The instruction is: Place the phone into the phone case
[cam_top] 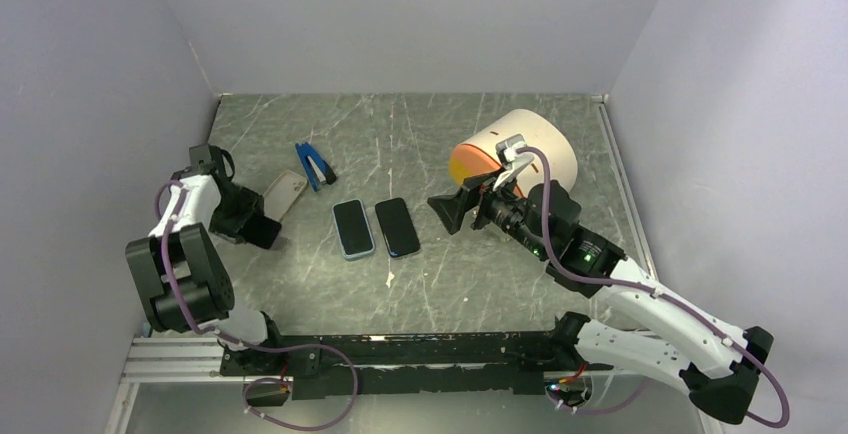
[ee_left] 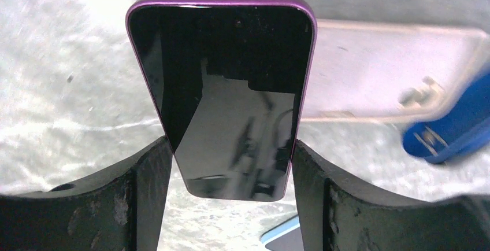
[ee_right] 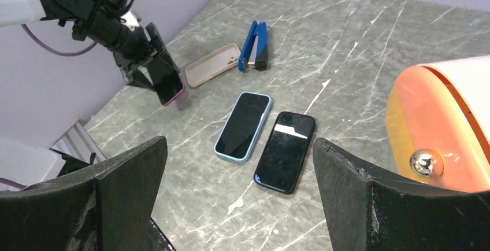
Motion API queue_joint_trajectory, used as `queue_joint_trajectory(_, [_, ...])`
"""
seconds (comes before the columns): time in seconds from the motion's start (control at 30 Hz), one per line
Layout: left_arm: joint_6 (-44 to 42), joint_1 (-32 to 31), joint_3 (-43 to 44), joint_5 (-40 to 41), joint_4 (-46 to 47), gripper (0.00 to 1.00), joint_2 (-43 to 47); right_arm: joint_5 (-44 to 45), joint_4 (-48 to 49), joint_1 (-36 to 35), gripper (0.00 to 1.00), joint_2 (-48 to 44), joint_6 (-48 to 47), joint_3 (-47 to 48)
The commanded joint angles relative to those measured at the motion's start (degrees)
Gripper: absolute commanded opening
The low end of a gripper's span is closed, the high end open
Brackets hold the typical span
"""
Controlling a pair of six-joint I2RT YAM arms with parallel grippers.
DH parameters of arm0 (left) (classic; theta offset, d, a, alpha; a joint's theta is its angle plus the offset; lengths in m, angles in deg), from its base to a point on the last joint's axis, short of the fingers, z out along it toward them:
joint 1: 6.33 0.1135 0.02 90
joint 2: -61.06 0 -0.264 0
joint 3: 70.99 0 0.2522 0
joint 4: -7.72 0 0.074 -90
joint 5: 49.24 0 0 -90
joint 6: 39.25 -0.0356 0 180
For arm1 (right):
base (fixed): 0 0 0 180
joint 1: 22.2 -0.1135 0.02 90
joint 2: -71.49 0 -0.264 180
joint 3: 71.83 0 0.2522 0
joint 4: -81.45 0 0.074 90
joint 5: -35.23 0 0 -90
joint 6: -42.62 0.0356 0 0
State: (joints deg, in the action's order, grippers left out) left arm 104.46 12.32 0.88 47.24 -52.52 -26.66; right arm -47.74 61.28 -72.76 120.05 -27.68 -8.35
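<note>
- Top: my left arm (cam_top: 190, 216) is folded low by the left wall (cam_top: 90, 104), left claw (cam_top: 262, 229) just beside the phone case (cam_top: 285, 194)
- Left wrist: I clamp the purple phone (ee_left: 222, 95) by its long edges
- Right wrist: my right claw (ee_right: 240, 170) hangs raised, jaws wide, empty

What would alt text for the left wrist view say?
A purple-edged smartphone with a black screen is clamped between the left arm's black fingers, above the grey marble table. Behind it lies a pale translucent phone case, with a blue stapler at the right edge.
</note>
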Motion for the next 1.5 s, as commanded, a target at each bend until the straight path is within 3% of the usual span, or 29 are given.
queue_joint_trajectory(0.0, [-21.78, -0.43, 0.78, -10.45, 12.58, 0.2, 6.59, 0.86, 2.68, -0.15, 0.99, -2.27, 0.25, -0.01])
queue_joint_trajectory(0.13, [-31.52, -0.85, 3.44, -13.35, 15.55, 0.11, 5.5, 1.27, 2.09, -0.14, 0.99, -3.57, -0.1, -0.27])
queue_joint_trajectory(0.43, [-49.11, -1.25, 13.02, -24.7, 15.31, 0.2, -5.68, 1.52, -0.86, -0.15, 0.99, -4.91, -1.82, 1.22])
queue_joint_trajectory(0.63, [-62.85, -2.75, 9.18, -30.57, 23.86, 0.19, -6.18, 2.86, -2.27, -0.15, 0.99, -5.7, -2.94, 1.84])
queue_joint_trajectory(0.73, [-69.18, -3.06, 8.94, -36.04, 24.01, 0.22, -6.68, 3.51, -1.45, -0.15, 0.99, -6.67, -2.85, 0.68])
queue_joint_trajectory(0.83, [-74.25, -3.46, 9.41, -36.64, 23.8, 0.24, -7.89, 4.23, -1.15, -0.15, 0.99, -7.22, -2.74, -0.01])
queue_joint_trajectory(1.1, [-80.51, -3.48, 11.55, -32.85, 21.84, 0.22, -12.78, 5.49, -2.8, -0.15, 0.99, -7.87, -3.82, 0.67])
queue_joint_trajectory(1.47, [-79.2, -3.45, 8.31, -30.3, 23.76, 0.19, -12.2, 6.54, -2.25, -0.15, 0.99, -8.83, -4.79, -0.23])
